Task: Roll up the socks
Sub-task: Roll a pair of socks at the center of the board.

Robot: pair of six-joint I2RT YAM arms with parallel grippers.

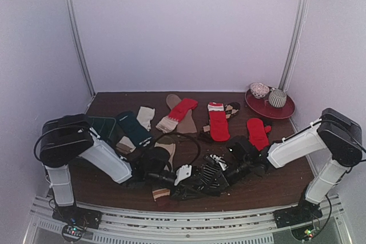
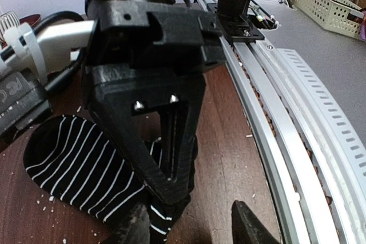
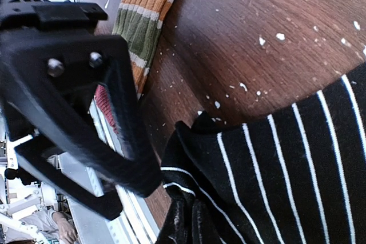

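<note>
Right jaws pinch the black-and-white striped sock point(image 2: 74, 164); left jaws stand half-spread at its end.

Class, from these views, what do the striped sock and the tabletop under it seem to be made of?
The striped sock: soft knit fabric, matte; it creases and bunches. The tabletop: probably wood or wood-look laminate, slight sheen; dark brown grain lines.

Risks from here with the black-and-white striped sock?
1. The left gripper, jaws apart close by the shut right gripper, may clamp its fingers instead of the black-and-white striped knitted sock.
2. The sock lies near the slotted aluminium rail; a tug could drag it over the edge.
</note>
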